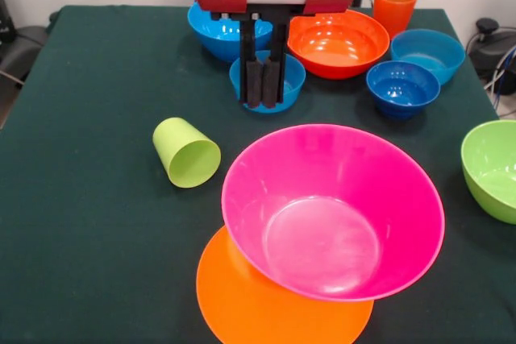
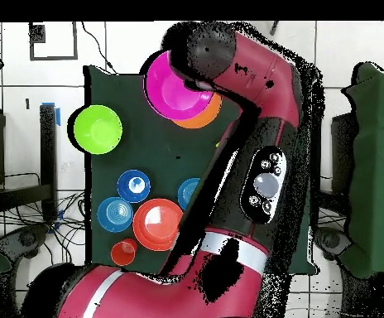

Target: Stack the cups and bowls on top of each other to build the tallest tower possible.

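Pink bowl sits upright on the upturned orange bowl; fingers clenched, empty.

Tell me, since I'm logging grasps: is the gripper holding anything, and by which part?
Nothing is held. The gripper hangs in front of a small blue bowl, its two black fingers close together with nothing visible between them.

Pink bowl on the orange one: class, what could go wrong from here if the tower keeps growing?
1. The pink bowl sits off-centre and tilted on the upturned light-orange bowl; added weight may slide it off.
2. The lime-green cup lies on its side and may roll when touched.
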Robot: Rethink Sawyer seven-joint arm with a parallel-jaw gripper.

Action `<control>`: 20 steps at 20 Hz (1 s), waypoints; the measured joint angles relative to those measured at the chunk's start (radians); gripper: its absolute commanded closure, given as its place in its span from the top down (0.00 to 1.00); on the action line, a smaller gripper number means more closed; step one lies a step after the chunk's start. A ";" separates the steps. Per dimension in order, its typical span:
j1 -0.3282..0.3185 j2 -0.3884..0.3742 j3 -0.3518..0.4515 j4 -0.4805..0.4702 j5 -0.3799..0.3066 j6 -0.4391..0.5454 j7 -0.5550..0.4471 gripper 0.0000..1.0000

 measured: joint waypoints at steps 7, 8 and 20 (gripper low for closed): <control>0.002 -0.002 0.028 0.025 -0.001 -0.074 0.000 0.00; 0.002 -0.002 0.033 0.029 -0.002 -0.086 0.000 0.00; 0.003 0.007 0.057 0.035 -0.011 -0.139 0.000 0.00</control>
